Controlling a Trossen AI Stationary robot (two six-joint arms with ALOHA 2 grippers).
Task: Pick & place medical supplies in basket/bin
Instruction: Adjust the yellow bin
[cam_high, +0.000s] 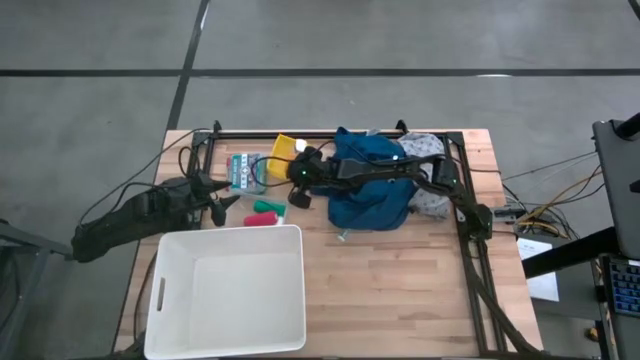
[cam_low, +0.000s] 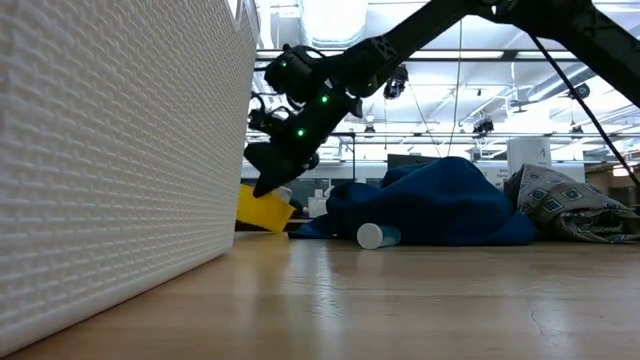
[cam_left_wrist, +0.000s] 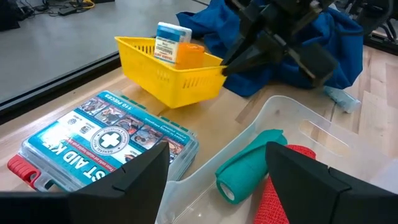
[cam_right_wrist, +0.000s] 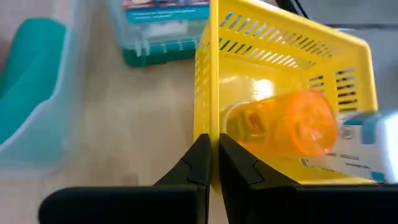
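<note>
A small yellow basket (cam_high: 285, 150) holds an orange bottle (cam_right_wrist: 292, 124) and a white and blue box (cam_left_wrist: 172, 40). My right gripper (cam_left_wrist: 225, 67) reaches over the blue garment (cam_high: 370, 185) and is shut on the basket's rim. A grey speckled cloth (cam_high: 425, 150) lies beyond the garment. The large white tub (cam_high: 225, 290) stands at the near left. My left gripper (cam_left_wrist: 217, 180) stands open above a clear tray with a teal roll (cam_left_wrist: 249, 171) and a red roll (cam_left_wrist: 280, 199), touching neither. A white-capped tube (cam_low: 372, 235) lies on its side by the garment. My right gripper pinches the yellow basket's side wall at its top rim (cam_right_wrist: 213, 118), one finger inside the basket and one outside. The fingers come from the table's right, slanting down. The basket sits tilted (cam_low: 262, 208), its held side raised, with the bottle and box still inside.
A first aid kit (cam_left_wrist: 106, 140) lies flat on the table between the yellow basket and my left gripper. A dark frame (cam_high: 465, 200) runs along the table's far and right sides. Bare wood (cam_high: 400, 290) lies right of the tub.
</note>
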